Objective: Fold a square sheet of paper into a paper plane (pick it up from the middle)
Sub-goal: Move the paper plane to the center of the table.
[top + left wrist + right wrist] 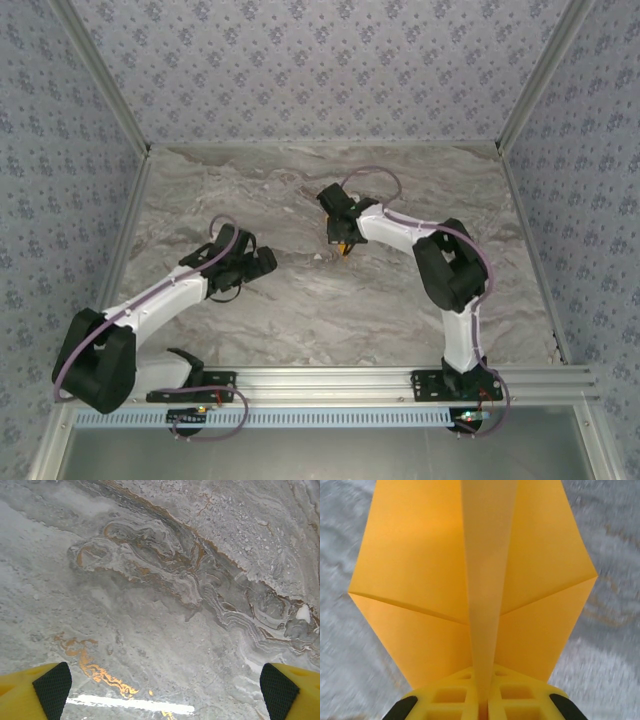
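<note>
the right arm reaches in over the middle of the grey marbled desk [300, 310], wrist bent down, and its right fingers [343, 246] are closed tight on the paper plane [415, 575]. from the right wrist view the two yellow fingers [452, 697] press together with a narrow upright fold of the bright orange paper pinched between them. this centre ridge runs straight away from the fingers and up out of the frame. on either side of it a flat wing spreads out, widest about halfway along, where each comes to a blunt corner, then narrows again toward the far end. a crease slants across each wing from its outer corner back to the ridge near the fingers. the desk behind the paper looks blurred, and i cannot tell whether the paper touches it. from the overhead camera only a small orange speck of the paper shows at the fingertips, near the centre of the desk and somewhat toward the back wall. the left arm lies low on the left side, well apart from the paper. its left fingers [262, 262] stand wide apart and hold nothing; the left wrist view has a black pad [50, 687] on yellow at each lower corner, with bare marbled desk between them.
</note>
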You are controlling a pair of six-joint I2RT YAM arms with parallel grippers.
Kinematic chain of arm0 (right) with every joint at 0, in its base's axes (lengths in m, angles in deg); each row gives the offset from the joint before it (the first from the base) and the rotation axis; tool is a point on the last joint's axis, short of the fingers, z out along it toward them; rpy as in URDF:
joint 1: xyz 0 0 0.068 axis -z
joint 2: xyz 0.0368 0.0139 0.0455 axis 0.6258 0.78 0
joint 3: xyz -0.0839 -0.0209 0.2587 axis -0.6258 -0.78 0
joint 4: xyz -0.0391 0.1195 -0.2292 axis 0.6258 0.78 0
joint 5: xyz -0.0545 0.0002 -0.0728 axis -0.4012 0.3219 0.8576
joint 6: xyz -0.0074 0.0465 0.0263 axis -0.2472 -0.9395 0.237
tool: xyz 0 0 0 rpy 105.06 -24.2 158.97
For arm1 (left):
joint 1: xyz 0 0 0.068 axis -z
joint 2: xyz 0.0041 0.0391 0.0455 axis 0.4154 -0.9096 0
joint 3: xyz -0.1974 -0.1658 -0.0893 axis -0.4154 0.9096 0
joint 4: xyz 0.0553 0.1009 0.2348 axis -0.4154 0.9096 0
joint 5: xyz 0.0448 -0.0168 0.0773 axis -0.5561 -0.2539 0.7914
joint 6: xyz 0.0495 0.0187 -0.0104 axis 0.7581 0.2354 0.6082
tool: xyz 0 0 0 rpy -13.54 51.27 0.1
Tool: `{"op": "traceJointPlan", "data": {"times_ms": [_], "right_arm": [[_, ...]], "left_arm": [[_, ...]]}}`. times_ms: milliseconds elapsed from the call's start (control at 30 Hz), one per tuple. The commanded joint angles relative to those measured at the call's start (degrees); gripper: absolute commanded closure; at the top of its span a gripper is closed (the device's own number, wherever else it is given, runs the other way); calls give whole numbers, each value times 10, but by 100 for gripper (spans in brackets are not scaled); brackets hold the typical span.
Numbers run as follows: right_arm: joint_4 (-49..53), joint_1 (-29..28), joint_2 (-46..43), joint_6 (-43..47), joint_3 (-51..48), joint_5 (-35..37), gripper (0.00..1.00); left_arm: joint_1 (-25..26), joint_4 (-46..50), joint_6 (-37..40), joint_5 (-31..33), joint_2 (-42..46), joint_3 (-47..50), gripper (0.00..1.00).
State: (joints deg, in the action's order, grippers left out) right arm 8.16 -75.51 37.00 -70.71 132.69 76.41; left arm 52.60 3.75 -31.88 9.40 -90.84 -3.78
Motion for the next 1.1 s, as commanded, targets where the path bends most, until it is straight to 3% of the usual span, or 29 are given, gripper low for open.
{"op": "traceJointPlan", "data": {"times_ms": [0, 467, 633, 867, 1067], "right_arm": [[18, 12, 31, 54, 34, -7, 88], [28, 36, 94, 21, 45, -43, 82], [54, 35, 72, 16, 80, -38, 79], [96, 35, -59, 15, 118, -33, 48], [78, 58, -197, 24, 59, 20, 22]], "left_arm": [[-4, 26, 18, 16, 15, -6, 1], [-4, 33, 18, 23, 15, -14, 1], [-6, 47, 34, 35, 13, -42, 1], [-35, 102, 81, 93, 15, -140, 1], [-70, 113, 134, 155, 29, -196, 1]]}}
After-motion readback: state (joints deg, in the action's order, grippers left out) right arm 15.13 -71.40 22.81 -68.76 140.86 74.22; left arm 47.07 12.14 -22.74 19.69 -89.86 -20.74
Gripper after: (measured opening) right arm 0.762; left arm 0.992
